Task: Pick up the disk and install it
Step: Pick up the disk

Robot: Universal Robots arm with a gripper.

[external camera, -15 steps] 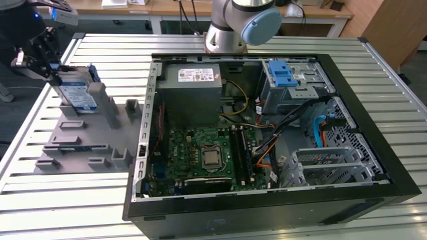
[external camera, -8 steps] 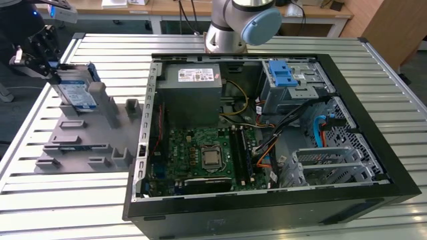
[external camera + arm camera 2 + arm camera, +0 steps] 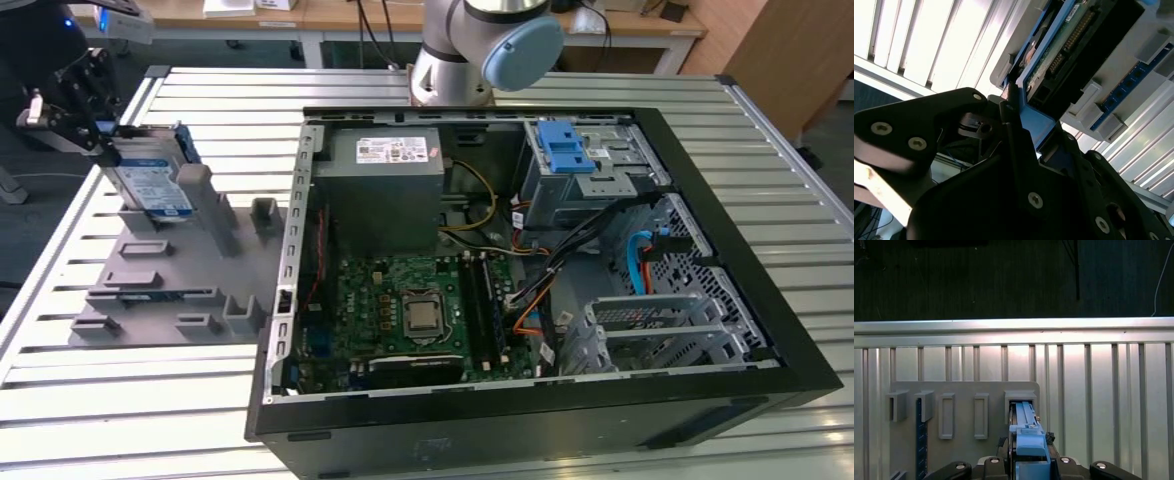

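Between fingers (image 3: pixel 1016 140), disk (image 3: pixel 150 185) upright at grey holder (image 3: pixel 160 270).

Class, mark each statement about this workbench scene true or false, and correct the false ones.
1. The disk stands on edge in the grey holder. True.
2. The disk sits inside the computer case. False: it is outside the case, toward the exterior view's left.
3. The end effector is at the disk. True.
4. The case is closed. False: it lies open, with the motherboard showing.
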